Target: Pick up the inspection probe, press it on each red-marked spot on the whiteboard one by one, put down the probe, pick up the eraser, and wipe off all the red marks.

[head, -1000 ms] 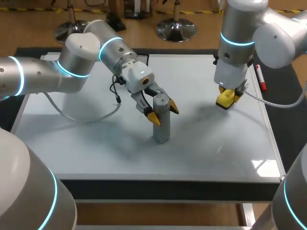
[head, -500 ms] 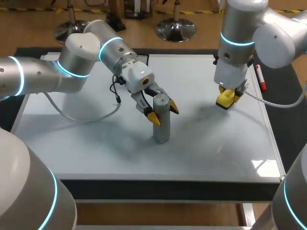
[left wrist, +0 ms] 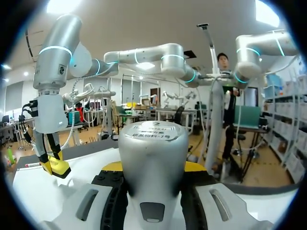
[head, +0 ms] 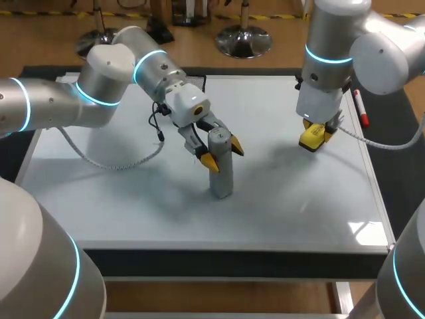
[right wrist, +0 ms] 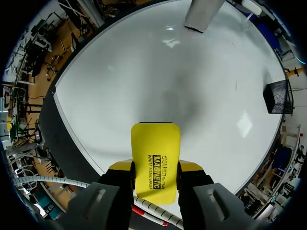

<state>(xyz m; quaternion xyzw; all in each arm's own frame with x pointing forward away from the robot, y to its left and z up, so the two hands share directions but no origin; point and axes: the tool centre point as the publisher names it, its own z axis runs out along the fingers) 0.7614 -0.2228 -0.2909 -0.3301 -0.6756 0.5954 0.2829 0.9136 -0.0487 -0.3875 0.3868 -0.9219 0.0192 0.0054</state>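
A grey cylindrical probe [head: 221,167] stands upright with its lower end on the whiteboard [head: 119,193], near the middle. My left gripper [head: 223,154] is shut on its upper part, yellow tips on either side. In the left wrist view the probe [left wrist: 152,158] fills the gap between the fingers of the left gripper [left wrist: 153,167]. My right gripper [head: 315,133] hangs over the board's right part, shut on a yellow eraser [head: 313,139] just above the surface. In the right wrist view the eraser [right wrist: 156,160] sits in the right gripper [right wrist: 156,175], the probe's [right wrist: 204,14] base ahead. I see no red marks.
A red-capped marker [head: 360,107] lies on the dark table just off the board's right edge. A cable [head: 113,163] from my left arm loops over the board's left part. The dark table rim [head: 232,262] runs along the board's near edge.
My left gripper and the probe have shifted slightly to the left. The right arm and eraser have not moved.
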